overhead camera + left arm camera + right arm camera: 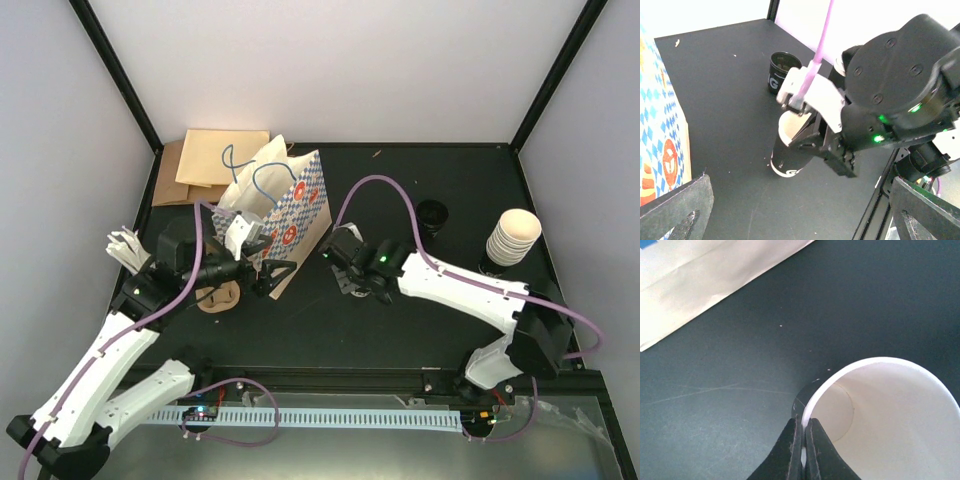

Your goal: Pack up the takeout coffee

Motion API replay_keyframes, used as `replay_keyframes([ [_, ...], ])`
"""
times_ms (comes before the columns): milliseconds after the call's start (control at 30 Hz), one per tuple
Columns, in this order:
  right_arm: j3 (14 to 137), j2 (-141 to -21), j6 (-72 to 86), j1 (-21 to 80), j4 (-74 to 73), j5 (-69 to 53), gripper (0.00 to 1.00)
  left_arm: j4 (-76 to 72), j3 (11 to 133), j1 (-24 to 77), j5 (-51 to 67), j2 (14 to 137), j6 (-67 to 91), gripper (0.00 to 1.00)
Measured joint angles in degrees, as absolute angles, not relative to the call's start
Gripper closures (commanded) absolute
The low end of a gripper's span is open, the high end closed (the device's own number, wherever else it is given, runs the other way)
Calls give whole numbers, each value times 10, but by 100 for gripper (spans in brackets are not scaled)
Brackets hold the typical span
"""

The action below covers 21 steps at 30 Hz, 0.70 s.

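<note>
The paper cup point(789, 150), white inside and dark outside, leans tilted low over the black table point(730, 100), a little way from the blue-checked bag point(292, 215); I can't tell whether its base touches. The right gripper point(803, 437) is pinched tight on its rim. The left gripper point(272, 272), fingers spread wide and holding nothing, hangs high beside the bag. A stack of cups point(512, 238) stands well apart, far right.

Black table point(400, 330): front-centre strip bare, passable. Upright blue-checked paper bag point(295, 205) blocks left of centre; left gripper point(270, 255), jaws spread, crowds its near side. Right gripper point(803, 426), pinched on the rim of a black-walled paper cup point(785, 157), fills the gap just right of the bag. 1 small black cup point(432, 213) and 1 stack of cream cups point(512, 238) obstruct the rear right.
</note>
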<state>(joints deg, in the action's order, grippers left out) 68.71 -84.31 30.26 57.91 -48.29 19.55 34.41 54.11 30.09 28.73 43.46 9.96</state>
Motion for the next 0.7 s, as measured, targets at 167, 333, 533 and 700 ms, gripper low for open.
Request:
replay_keyframes([
  [167,676,-874,308,589,-458,201,97,343,541,301,286,425,107,1],
  [333,671,-886,314,592,-449,210,78,343,539,301,285,424,112,1],
  [533,670,-886,314,592,-445,216,77,343,539,301,285,425,112,1],
  [700,670,-884,314,592,-446,220,75,343,539,301,284,425,112,1],
])
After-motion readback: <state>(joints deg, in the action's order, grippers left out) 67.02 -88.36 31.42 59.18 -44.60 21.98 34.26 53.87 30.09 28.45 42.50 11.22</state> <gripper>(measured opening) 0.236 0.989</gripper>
